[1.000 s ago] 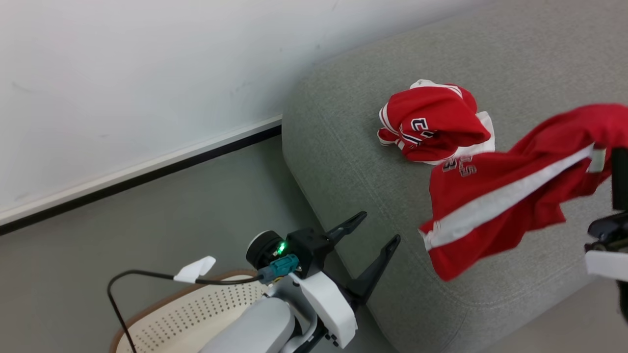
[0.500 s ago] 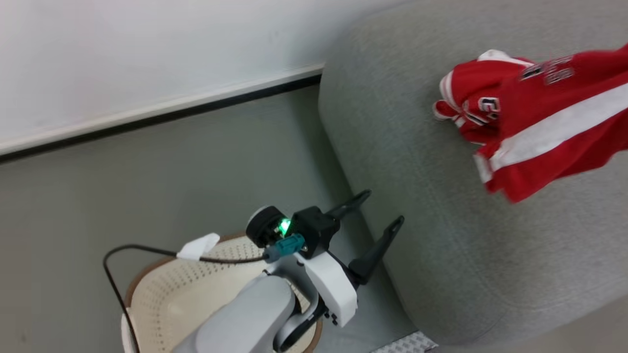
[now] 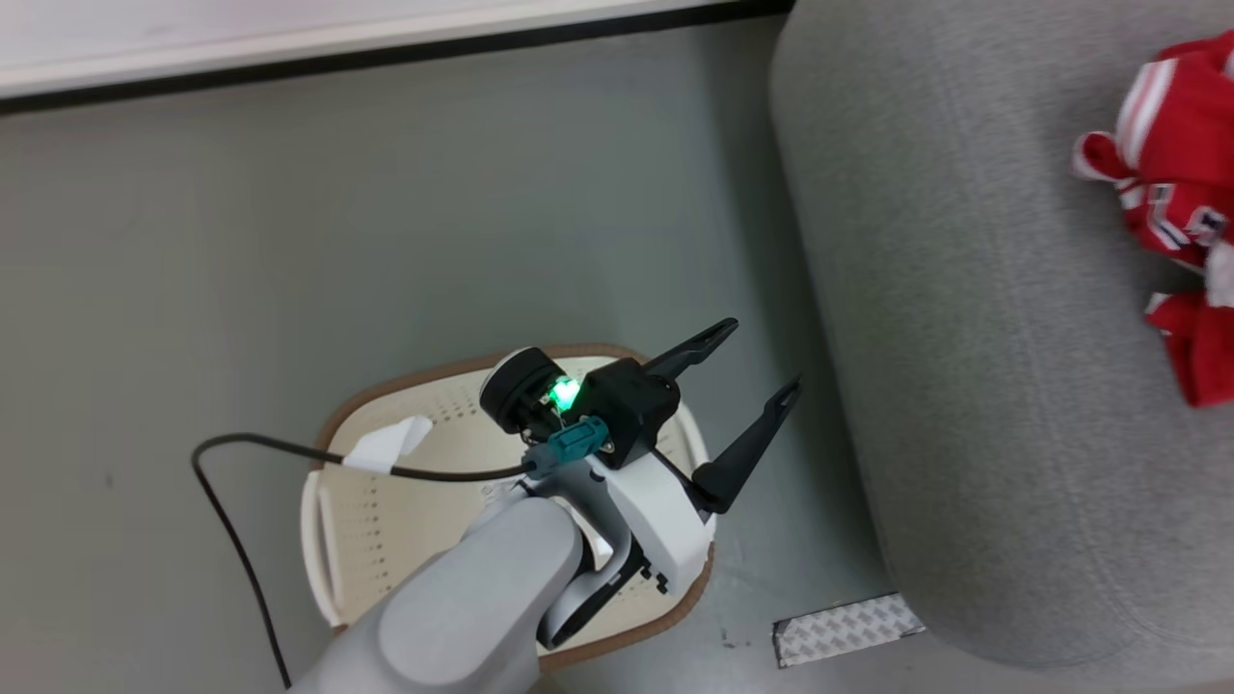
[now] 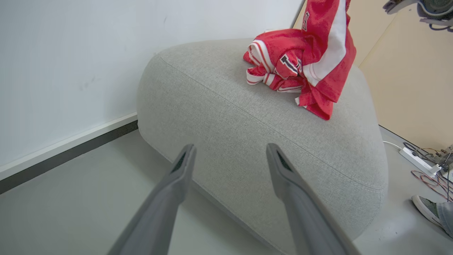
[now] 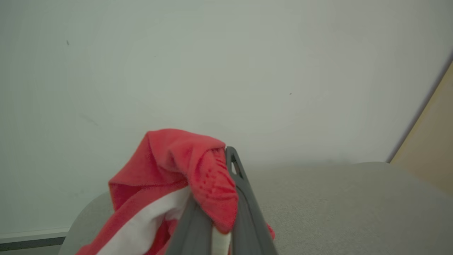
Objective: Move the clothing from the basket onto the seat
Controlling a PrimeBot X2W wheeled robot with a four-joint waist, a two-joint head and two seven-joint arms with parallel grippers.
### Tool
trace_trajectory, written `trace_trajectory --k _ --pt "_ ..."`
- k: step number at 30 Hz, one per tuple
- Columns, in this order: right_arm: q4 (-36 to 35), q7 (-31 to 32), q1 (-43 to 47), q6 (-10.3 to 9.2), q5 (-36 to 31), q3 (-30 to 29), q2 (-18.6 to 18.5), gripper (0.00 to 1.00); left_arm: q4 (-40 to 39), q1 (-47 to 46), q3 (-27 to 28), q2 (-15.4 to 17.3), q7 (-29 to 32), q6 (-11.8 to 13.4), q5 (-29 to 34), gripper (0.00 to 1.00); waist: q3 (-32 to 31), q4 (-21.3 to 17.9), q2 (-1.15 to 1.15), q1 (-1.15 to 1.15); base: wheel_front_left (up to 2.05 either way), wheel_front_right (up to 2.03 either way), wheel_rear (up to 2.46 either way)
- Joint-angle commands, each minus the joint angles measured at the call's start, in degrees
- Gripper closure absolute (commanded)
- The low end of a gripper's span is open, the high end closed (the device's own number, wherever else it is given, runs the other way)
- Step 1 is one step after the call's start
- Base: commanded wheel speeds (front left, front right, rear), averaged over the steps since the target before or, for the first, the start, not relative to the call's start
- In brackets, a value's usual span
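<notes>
The seat [image 3: 964, 386] is a large light-grey sofa on the right. One red piece of clothing [image 4: 274, 60] lies crumpled on its top. A second red garment with a white stripe [image 4: 331, 53] hangs down beside it, its lower edge touching the seat [image 4: 247, 117]. My right gripper [image 5: 221, 166] is shut on that garment's [image 5: 177, 159] top fold. Both red pieces [image 3: 1176, 183] sit at the head view's right edge. My left gripper [image 3: 763, 356] is open and holds nothing, hovering above the cream basket [image 3: 386, 386] on the floor. Its fingers [image 4: 184, 166] point at the seat's side.
A white wall with a dark baseboard [image 3: 386, 53] runs behind the grey floor. A grey textured patch [image 3: 839, 627] lies on the floor by the sofa's corner. A power strip with cables [image 4: 417, 161] and a person's shoe [image 4: 426, 209] are past the sofa.
The head camera has swung, so the sofa and clothing slid to the right edge and the basket came into fuller view. The held garment now hangs against the crumpled piece.
</notes>
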Motion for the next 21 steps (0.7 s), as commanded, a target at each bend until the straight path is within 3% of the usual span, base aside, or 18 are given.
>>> trace_trajectory --k 1,6,7,9,10,15,21 --pt "1.6 0.36 -1.31 -0.14 -0.34 1.12 -0.57 1.0 0.07 -0.73 0.08 -0.12 -0.31 0.05 0.55 0.0 1.92 2.12 0.0 -0.01 0.0 0.0 0.0" --pt "9.98 5.18 -4.3 -0.15 0.44 8.03 -2.78 1.0 1.08 -0.81 0.15 -0.73 -1.49 0.21 -0.06 0.0 2.31 3.64 0.0 -0.01 0.0 0.0 0.0" --pt "11.25 6.69 -4.49 -0.15 1.07 9.38 -2.76 0.91 1.27 -0.8 0.13 -0.8 -1.79 0.18 -0.21 0.0 2.25 3.78 0.0 -0.01 0.0 0.0 0.0" --pt "13.46 9.75 -4.92 -0.14 2.34 11.87 -3.09 0.51 1.73 -0.82 0.14 -0.92 -2.12 0.03 -0.42 0.0 2.09 3.95 0.0 -0.01 0.0 0.0 0.0" --pt "14.4 11.31 -5.16 -0.15 3.24 12.84 -3.25 0.03 1.96 -0.85 0.16 -1.0 -2.17 -0.01 -0.53 0.0 1.99 3.96 0.0 -0.01 0.0 0.0 0.0" --pt "15.94 17.36 -4.57 -0.15 7.69 18.33 -3.1 0.0 2.97 -0.91 0.29 -1.17 -2.79 0.21 -1.12 0.0 1.03 3.38 0.0 -0.01 0.0 0.0 0.0" --pt "15.56 18.53 -4.23 -0.15 11.69 23.31 -3.65 0.0 4.18 0.4 0.31 -1.12 -3.66 -0.05 -1.77 0.0 -2.75 1.72 0.0 -0.01 0.0 0.0 0.0"
